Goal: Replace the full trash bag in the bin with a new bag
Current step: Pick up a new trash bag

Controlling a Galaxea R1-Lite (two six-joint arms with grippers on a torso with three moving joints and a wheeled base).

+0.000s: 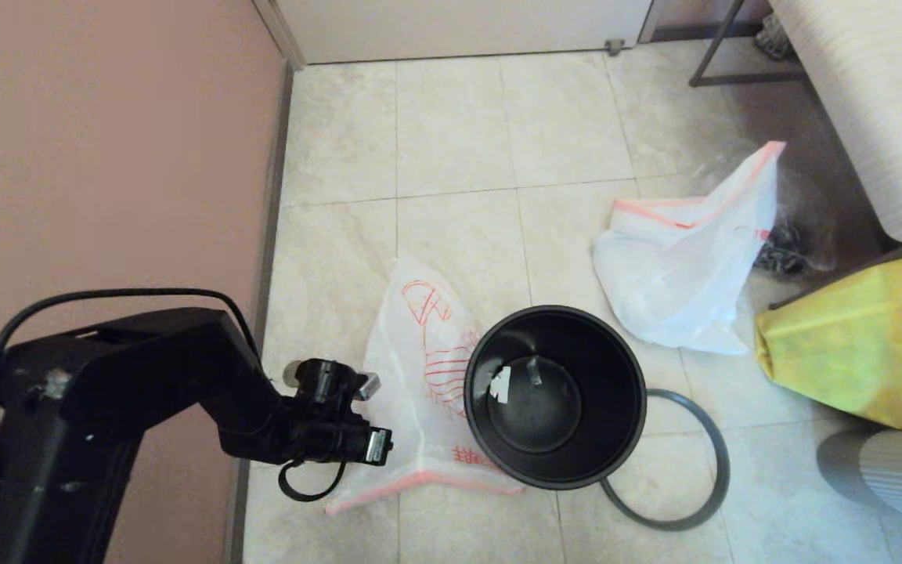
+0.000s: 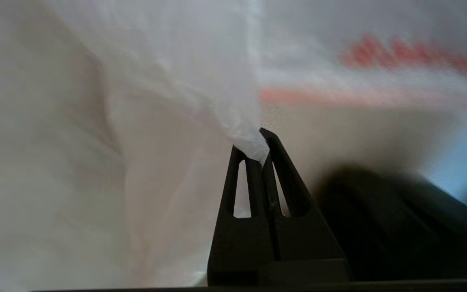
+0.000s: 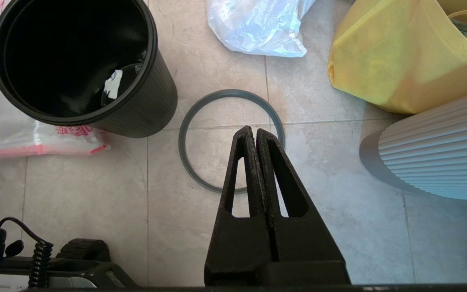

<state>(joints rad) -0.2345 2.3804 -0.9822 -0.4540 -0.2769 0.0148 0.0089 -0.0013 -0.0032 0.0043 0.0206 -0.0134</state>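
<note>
I see the left gripper low over the tiled floor, close to the pink wall, with its jaws pressed together on a pinch of the thin white translucent new bag that carries the red line drawing and red characters. The new bag lies on the floor with its pink-orange hem toward the near edge of the head view, and it touches the left side of the small round black plastic bin. The bin stands upright with no liner inside. Its thin grey rim ring lies flat on the floor against the bin's right side. The bulging white full trash bag with the pink-orange band sits on the floor beyond the bin to the right, beside a large yellow bag. The right gripper hangs above the ring, jaws pressed together on nothing.
</note>
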